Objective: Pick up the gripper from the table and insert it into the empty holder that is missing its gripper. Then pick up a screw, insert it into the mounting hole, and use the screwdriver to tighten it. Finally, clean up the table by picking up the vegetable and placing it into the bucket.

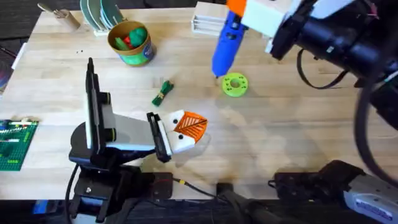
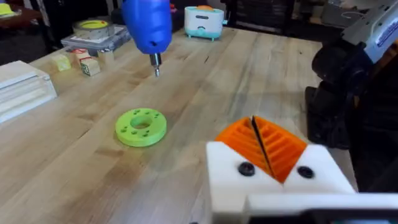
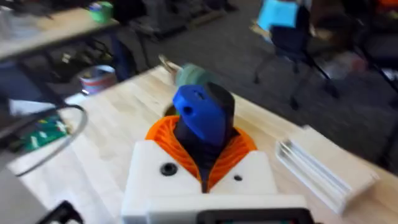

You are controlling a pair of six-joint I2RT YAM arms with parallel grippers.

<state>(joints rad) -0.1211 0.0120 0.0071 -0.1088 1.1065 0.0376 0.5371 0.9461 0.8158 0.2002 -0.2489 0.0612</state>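
Observation:
My right gripper (image 1: 239, 14) hangs high over the table's far side, shut on the blue screwdriver (image 1: 225, 42). In the right wrist view its orange pads (image 3: 163, 132) clamp the blue handle (image 3: 200, 113). The screwdriver points down, its dark tip (image 2: 156, 66) well above the table beside a green round disc (image 1: 234, 84). My left gripper (image 1: 191, 127) rests low near the table's middle, shut, with an orange ribbed gripper pad (image 2: 268, 142) in each white holder (image 2: 227, 171) and a dark screw head (image 2: 246, 168) in each. The green vegetable (image 1: 163, 92) lies on the table. At the back left stands the bucket (image 1: 130, 43).
A white slotted block (image 1: 208, 23) lies at the back, close to the right gripper. A rack of plates (image 1: 102, 15) stands behind the bucket. A green brick plate (image 1: 13, 144) sits at the left edge. The right arm's base (image 2: 348, 93) stands to the right.

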